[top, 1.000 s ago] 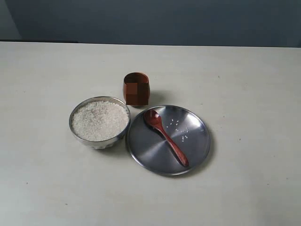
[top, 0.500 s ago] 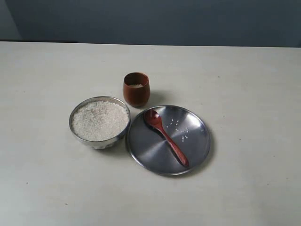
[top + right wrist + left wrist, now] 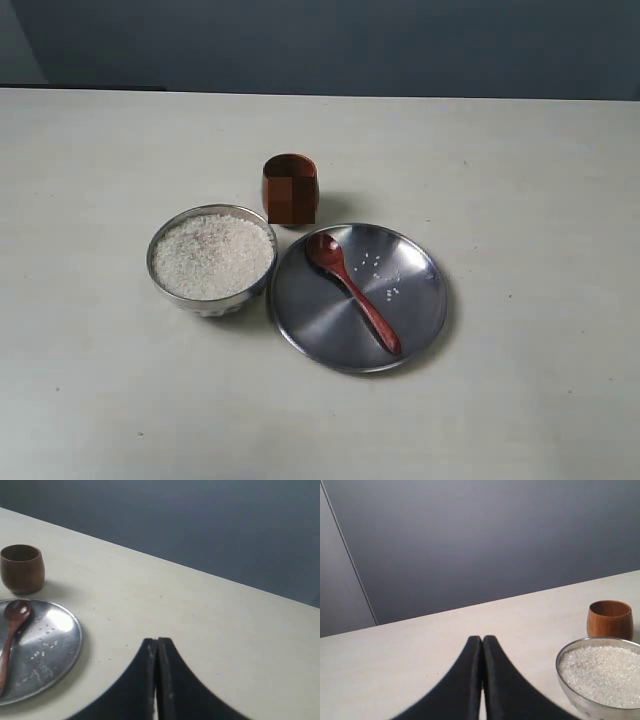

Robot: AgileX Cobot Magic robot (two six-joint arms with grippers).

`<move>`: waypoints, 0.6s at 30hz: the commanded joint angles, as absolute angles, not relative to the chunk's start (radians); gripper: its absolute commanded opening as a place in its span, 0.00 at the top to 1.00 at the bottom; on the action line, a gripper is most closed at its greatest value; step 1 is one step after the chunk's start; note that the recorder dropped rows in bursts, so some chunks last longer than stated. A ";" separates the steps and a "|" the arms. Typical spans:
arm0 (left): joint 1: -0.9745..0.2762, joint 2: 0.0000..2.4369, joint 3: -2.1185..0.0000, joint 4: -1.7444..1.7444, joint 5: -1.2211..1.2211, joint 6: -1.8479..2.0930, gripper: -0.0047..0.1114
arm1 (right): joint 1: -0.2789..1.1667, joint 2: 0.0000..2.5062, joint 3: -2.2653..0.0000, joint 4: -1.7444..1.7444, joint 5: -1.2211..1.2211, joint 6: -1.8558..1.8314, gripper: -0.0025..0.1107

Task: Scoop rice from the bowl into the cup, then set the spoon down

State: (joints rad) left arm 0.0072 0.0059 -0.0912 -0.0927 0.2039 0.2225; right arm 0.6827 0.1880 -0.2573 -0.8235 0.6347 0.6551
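My left pincer (image 3: 482, 645) and right pincer (image 3: 156, 647): both pressed together, empty. Pale tabletop (image 3: 520, 200), dark grey-blue wall (image 3: 400, 45) behind. Spoon (image 3: 352, 290) lies on plate (image 3: 310, 320); bowl (image 3: 200, 303) with rice (image 3: 212, 257) and cup (image 3: 290, 190) just beside plate.

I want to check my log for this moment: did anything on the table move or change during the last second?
Nothing visibly changed. The spoon lies on the plate as before, the bowl is as full of rice as it was, and the cup stands in the same place behind them.
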 commanded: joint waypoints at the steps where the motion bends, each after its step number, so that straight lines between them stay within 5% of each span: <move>1: 0.008 0.000 -0.057 -0.075 0.186 0.219 0.96 | 0.682 0.187 -0.256 -0.832 0.631 0.659 0.98; 18: 0.008 0.000 0.000 -0.068 0.213 0.203 0.96 | 0.682 0.187 -0.256 -0.832 0.631 0.659 0.98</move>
